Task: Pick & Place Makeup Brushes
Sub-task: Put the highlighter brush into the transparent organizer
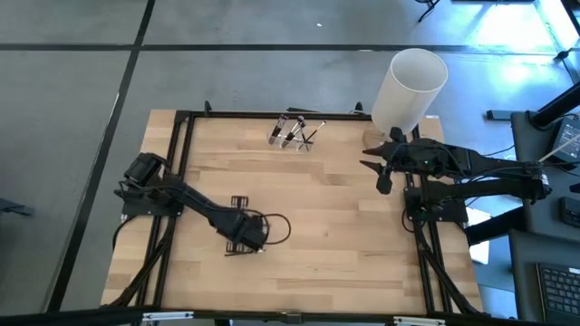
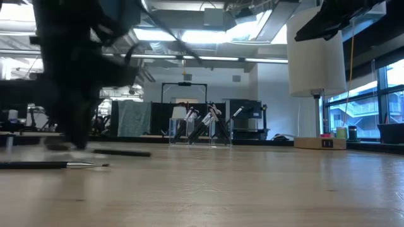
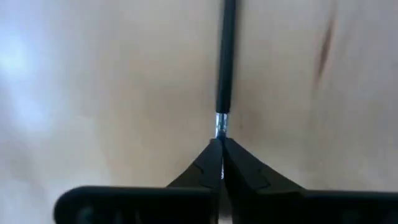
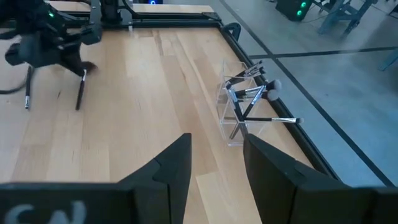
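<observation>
My left gripper point(image 1: 246, 235) points down at the table's near left and is shut on a thin dark makeup brush point(image 3: 225, 56). Another loose brush lies on the wood beside it point(image 1: 238, 201), and both show in the low view point(image 2: 50, 165) point(image 2: 120, 152). A clear holder point(image 1: 294, 136) at the far edge holds several brushes standing tilted; it also shows in the right wrist view point(image 4: 242, 106). My right gripper point(image 1: 373, 167) hangs open and empty above the table's right side, its fingers apart in its own view point(image 4: 214, 162). My left gripper pinches the brush at its silvery ferrule point(image 3: 221, 122) between its two fingertips point(image 3: 208, 162). The fingers come from above, pointing down. The dark handle runs straight away from the fingertips. I cannot tell whether the brush lies on the wood or is lifted.
A tall white cylinder point(image 1: 412, 86) stands at the far right corner, with a small wooden box point(image 2: 319, 143) at its foot. A black cable loop point(image 1: 276, 226) hangs by my left wrist. A black frame point(image 1: 181, 181) borders the wooden table. Bare wood lies in the middle.
</observation>
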Robot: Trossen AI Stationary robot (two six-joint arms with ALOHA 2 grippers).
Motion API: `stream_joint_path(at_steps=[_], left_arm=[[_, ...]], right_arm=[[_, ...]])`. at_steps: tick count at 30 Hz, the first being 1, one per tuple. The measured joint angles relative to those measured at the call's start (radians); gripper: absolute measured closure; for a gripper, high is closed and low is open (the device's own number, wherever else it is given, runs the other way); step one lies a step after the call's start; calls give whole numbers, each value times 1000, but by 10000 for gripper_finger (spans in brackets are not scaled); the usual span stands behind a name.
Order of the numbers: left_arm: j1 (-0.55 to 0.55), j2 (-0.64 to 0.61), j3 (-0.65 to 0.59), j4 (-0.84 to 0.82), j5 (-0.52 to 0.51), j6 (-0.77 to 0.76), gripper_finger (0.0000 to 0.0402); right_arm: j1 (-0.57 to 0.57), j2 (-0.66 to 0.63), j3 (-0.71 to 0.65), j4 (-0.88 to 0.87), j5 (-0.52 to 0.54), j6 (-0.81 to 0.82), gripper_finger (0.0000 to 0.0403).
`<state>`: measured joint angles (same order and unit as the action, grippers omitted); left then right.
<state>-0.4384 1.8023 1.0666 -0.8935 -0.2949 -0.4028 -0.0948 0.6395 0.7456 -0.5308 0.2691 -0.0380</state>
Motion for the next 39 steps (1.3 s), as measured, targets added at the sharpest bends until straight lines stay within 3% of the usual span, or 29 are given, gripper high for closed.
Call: stream_joint_path(at_steps=[5,13,15,17,20,25,29,33,39], left_arm=[[17,-3,30,-96,-181,138,393],[116,-5,113,-181,-790,502,398],[157,-5,141,-187,-855,591,395],[193,-5,175,-181,-812,619,394],[240,-6,214,-180,-569,508,396],[290,-6,232,-180,-136,79,396],[298,-6,232,-211,42,-228,389],[235,-6,232,-274,6,-425,387],[38,-44,232,-407,-355,-743,384]], right_arm=[[0,0,0,0,0,-4,258],[0,0,0,11,0,-8,258],[0,0,0,10,0,-8,258],[0,0,0,10,0,-9,258],[0,0,0,-7,0,-8,258],[0,0,0,-30,0,9,258],[0,17,0,-7,-61,59,258],[0,75,-71,201,-195,103,258],[0,306,-161,639,-385,120,258]])
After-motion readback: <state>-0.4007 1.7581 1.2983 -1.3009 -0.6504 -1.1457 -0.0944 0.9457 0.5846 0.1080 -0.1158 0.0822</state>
